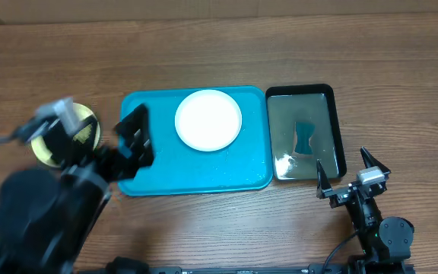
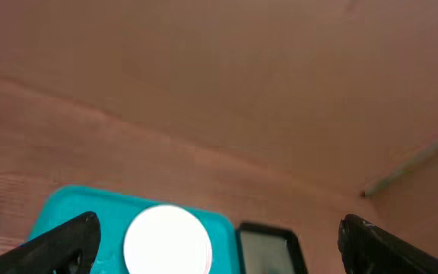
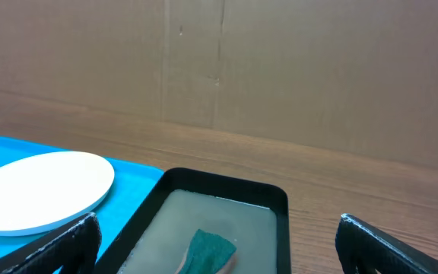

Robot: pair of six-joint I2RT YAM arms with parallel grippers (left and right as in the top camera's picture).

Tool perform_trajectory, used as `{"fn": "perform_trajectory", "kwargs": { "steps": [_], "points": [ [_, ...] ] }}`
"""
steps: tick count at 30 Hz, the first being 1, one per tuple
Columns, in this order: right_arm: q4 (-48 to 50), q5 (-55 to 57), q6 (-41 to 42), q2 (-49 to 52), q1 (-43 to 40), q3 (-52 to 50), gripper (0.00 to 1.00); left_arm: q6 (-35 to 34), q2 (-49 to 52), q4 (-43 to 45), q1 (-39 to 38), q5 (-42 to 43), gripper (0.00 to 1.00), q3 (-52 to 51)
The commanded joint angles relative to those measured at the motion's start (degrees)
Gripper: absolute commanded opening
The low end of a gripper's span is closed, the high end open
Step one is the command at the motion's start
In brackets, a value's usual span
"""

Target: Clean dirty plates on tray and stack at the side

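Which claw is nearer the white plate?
Left. The left claw hovers at the teal tray's left end, beside the white plate; the right claw is past the black tray.

White plate (image 1: 208, 119) lay on teal tray (image 1: 152, 180). Black tray (image 1: 340, 129), just beside it, held a teal sponge (image 1: 304, 138). Yellow-green plate (image 1: 88, 131) lay on desk (image 1: 219, 46), partly behind left arm (image 1: 59, 205).

**Count of items in view**

Plates: 2 seen. One is the white plate (image 1: 208, 119). The other is the yellow-green plate (image 1: 87, 134), partly hidden by the left arm, so I cannot tell whether more are stacked with it.
Trays: 2. One is the teal tray (image 1: 152, 180), one the black tray (image 1: 339, 137).
Sponges: 1, the teal sponge (image 1: 305, 138).
Grippers: 2, the left gripper (image 1: 137, 137) and the right gripper (image 1: 342, 160).
Tables: 1, the wooden table (image 1: 219, 46).
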Motion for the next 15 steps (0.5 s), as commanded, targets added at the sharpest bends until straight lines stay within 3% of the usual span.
{"fn": "perform_trajectory", "kwargs": {
  "steps": [1,8,15],
  "points": [
    [0.28,-0.13,-0.02,-0.68,-0.2,-0.59,1.0,1.31,-5.62,-2.93,2.73,-0.55,1.0,-0.98],
    [0.26,-0.13,-0.02,-0.68,-0.2,-0.59,1.0,1.36,-17.16,-13.73,7.21,-2.1,1.0,-4.24],
    [0.28,-0.13,-0.02,-0.68,-0.2,-0.59,1.0,1.22,-30.38,-14.56,11.02,-2.03,1.0,-14.93]
  ]
}}
